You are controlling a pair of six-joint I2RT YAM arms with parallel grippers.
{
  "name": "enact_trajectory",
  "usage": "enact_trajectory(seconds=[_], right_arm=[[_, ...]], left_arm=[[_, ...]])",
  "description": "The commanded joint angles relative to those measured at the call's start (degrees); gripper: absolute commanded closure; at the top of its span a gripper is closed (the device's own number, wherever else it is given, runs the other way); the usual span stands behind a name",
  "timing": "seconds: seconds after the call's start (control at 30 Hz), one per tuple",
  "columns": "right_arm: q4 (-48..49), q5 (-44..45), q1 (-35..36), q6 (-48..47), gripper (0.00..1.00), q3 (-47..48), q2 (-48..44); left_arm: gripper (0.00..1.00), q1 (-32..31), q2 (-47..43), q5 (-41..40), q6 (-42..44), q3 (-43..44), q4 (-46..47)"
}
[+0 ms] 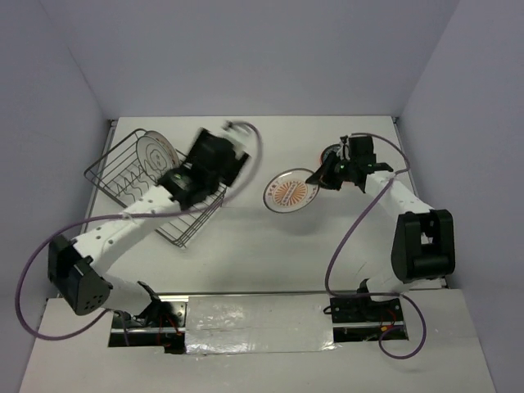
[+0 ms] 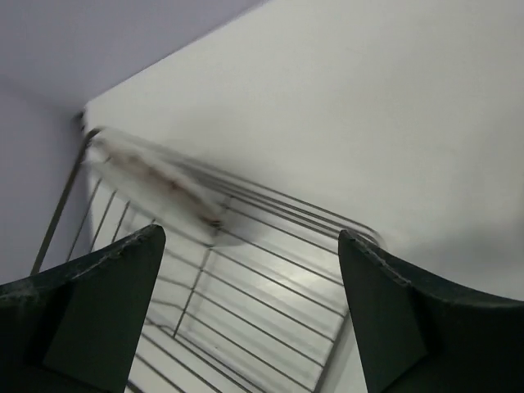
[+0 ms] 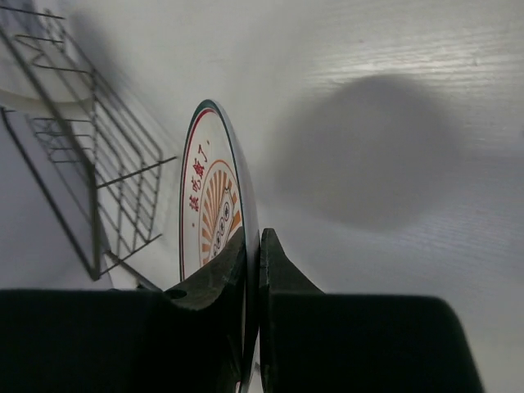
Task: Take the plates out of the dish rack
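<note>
Lab test cell: plain walls (image 1: pixel 246 57) enclose white table (image 1: pixel 270 246).

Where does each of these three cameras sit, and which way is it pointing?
Top external: fixed above and behind, looking down on the table; left arm and right arm show whole.
Left wrist: on the left arm, looking past its open left gripper at the dish rack and the blurred plate in it.
Right wrist: on the right arm, looking along the right gripper, shut on the sunburst plate, toward the table.
Shared: all three views show the dish rack.
</note>
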Motion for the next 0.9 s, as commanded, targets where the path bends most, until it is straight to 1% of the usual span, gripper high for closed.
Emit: enact_trajectory(seconds=[0.0,0.03,0.07,0.1,0.13,0.17,0.2,0.23,0.27,0.3,0.33,0.37,0.4,0.43,0.5,0.53,0.57,0.63,0.7,0.73,0.8,0.83,0.87], right_arm=[[13.7,3.2,2.2,-1.8,1.0,-2.7,2.9],[14.0,4.3,3.0,-2.0,0.99,-2.7,4.9],[15.9,5.4,3.2,-1.7,0.99,-3.6,5.6],[17.3,5.6,3.3,-1.4,0.99,-4.3,6.1],[18.3,5.6,3.4,-1.1,0.99,-4.8,6.6],[18.8,6.1,3.6,-1.0,0.96,-5.5,7.5],[18.9,6.7,3.9,-1.1,0.91,-5.6,7.7],[18.4,7.7,4.4,-1.2,0.68,-6.3,7.7],[18.2,8.7,5.3,-1.6,0.53,-6.7,7.4],[17.5,12.3,6.0,-1.8,0.43,-7.0,7.0],[15.5,14.6,6.5,-1.8,0.34,-7.7,6.6],[14.5,16.5,7.4,-2.0,0.32,-7.9,5.1],[12.2,22.4,7.9,-1.8,0.31,-7.8,4.1],[5.3,26.7,8.5,-1.2,0.26,-6.4,2.8],[-5.5,38.2,11.1,2.4,0.22,-3.6,-1.1],[-15.7,49.3,12.0,4.3,0.14,-0.3,-2.2],[-18.9,52.7,12.7,6.8,0.11,0.8,-3.4],[-23.0,56.2,14.3,6.4,0.1,2.6,-8.0],[-24.8,57.8,15.4,4.7,0.1,4.0,-10.9],[-25.3,56.9,15.5,2.8,0.1,5.2,-13.3],[-25.4,55.6,15.6,1.3,0.1,5.9,-15.1],[-24.5,54.6,15.8,-0.4,0.1,5.9,-16.9],[-24.0,52.3,15.8,-1.1,0.07,5.7,-17.7]], left_arm=[[0.0,16.3,-5.3,4.2,-27.2,8.8,-11.1],[0.0,19.2,-4.4,6.5,-29.2,12.7,-13.6],[0.01,22.1,-3.4,10.6,-31.0,14.5,-15.9],[0.01,26.5,-1.6,12.4,-32.9,15.9,-19.2],[0.01,27.7,-0.9,13.2,-33.5,17.7,-20.2],[0.01,30.5,0.4,14.8,-35.1,18.5,-21.4],[0.01,32.2,1.2,16.0,-36.1,19.2,-22.4],[0.0,33.6,2.0,17.3,-37.3,19.9,-24.7],[0.0,35.3,3.0,18.6,-38.6,20.1,-25.4],[0.0,38.3,4.5,21.0,-40.7,20.0,-25.9],[0.0,39.5,5.0,21.9,-41.6,19.2,-26.1],[0.01,41.3,5.8,22.6,-43.7,18.5,-25.9],[0.0,42.0,6.1,23.7,-44.6,17.9,-25.3],[0.01,42.5,6.3,24.0,-45.5,16.9,-24.7],[0.01,43.4,7.0,22.5,-48.3,16.4,-24.4],[0.01,43.6,7.0,22.0,-49.4,15.9,-24.1],[0.02,44.3,6.9,21.9,-51.1,15.4,-22.4],[0.06,44.7,7.0,20.7,-52.5,14.8,-21.7],[0.09,44.9,7.2,19.5,-53.4,14.3,-20.4],[0.11,44.9,7.6,18.5,-53.6,14.5,-20.4],[0.13,45.1,8.6,18.3,-53.3,14.6,-19.5],[0.16,45.1,8.8,19.4,-53.0,14.2,-18.3],[0.23,45.1,9.3,19.8,-52.5,13.9,-17.1]])
